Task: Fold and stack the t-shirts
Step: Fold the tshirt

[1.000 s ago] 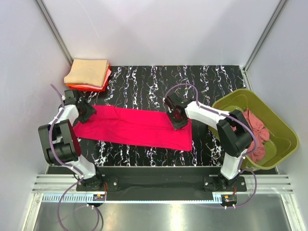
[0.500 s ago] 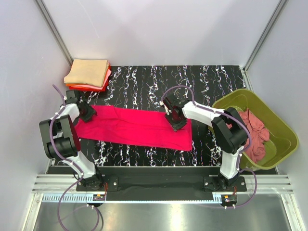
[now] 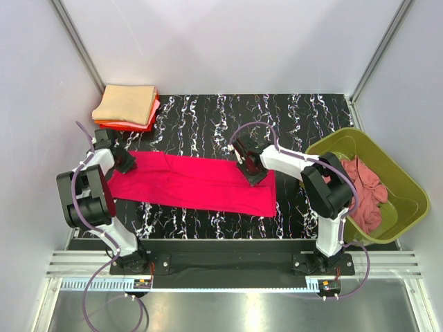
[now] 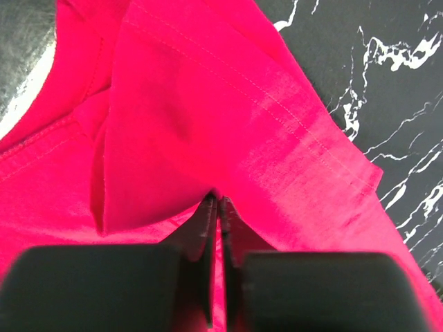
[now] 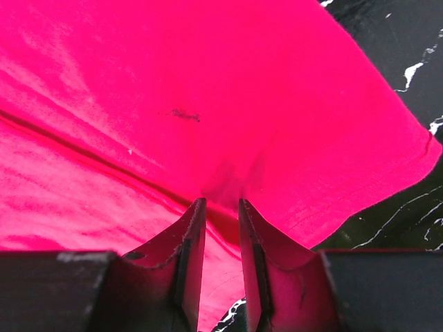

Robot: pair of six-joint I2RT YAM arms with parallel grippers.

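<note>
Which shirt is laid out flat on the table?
The crimson-pink t-shirt, held by the left gripper, with the right gripper still open over it; the rest are the folded stack at far left and the dusty rose shirt crumpled in the olive tub.

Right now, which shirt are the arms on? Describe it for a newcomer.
On the black marbled table, look between the two arms. The crimson-pink shirt lies as a long flat band, the left pincer pinching near one end and the right pincer still closing near the other. Unlike the folded stack at the far-left corner and the dusty rose shirt crumpled in the green tub, it is spread out.
</note>
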